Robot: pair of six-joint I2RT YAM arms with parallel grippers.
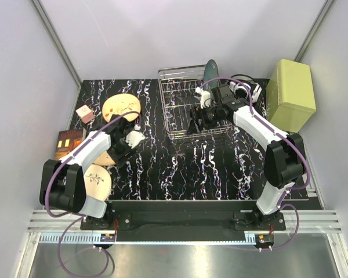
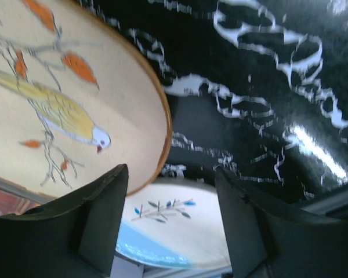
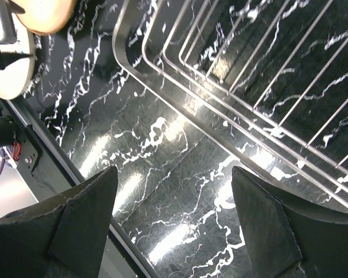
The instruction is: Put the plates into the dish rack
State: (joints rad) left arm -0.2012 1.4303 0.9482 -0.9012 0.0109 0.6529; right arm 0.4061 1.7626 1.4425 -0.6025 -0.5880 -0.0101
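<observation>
Closest to where I'm standing, a cream twig plate (image 1: 96, 180) lies flat on the marbled black surface (image 1: 162, 174) right by the left arm's base. Just past it the left claw (image 2: 171, 226) is spread wide, gripping nothing, with the rim of the bird plate (image 2: 75, 98) poking into the gap next to one finger. Can't tell if it's actually touching. So I'd guess the step in hand is picking that one up. To do it right you'd want one finger under the rim and one on top, then a solid pinch before any lift, because a glazed edge looks slippery. After that, tip it on edge so it drops between the wires. A bit further back there's a third tan plate (image 1: 121, 108), also face up. They're round, so no real long axis, the faces just point at the ceiling. Further right is the dish rack (image 1: 174, 116). The right claw (image 3: 174, 214) hangs just outside its near rail, fingers apart and empty. The dark teal plate (image 1: 210, 72) already stands on edge at the rack's far right corner, its thin edge line running near-to-far. A pale green box (image 1: 290, 92) sits off to the right.
</observation>
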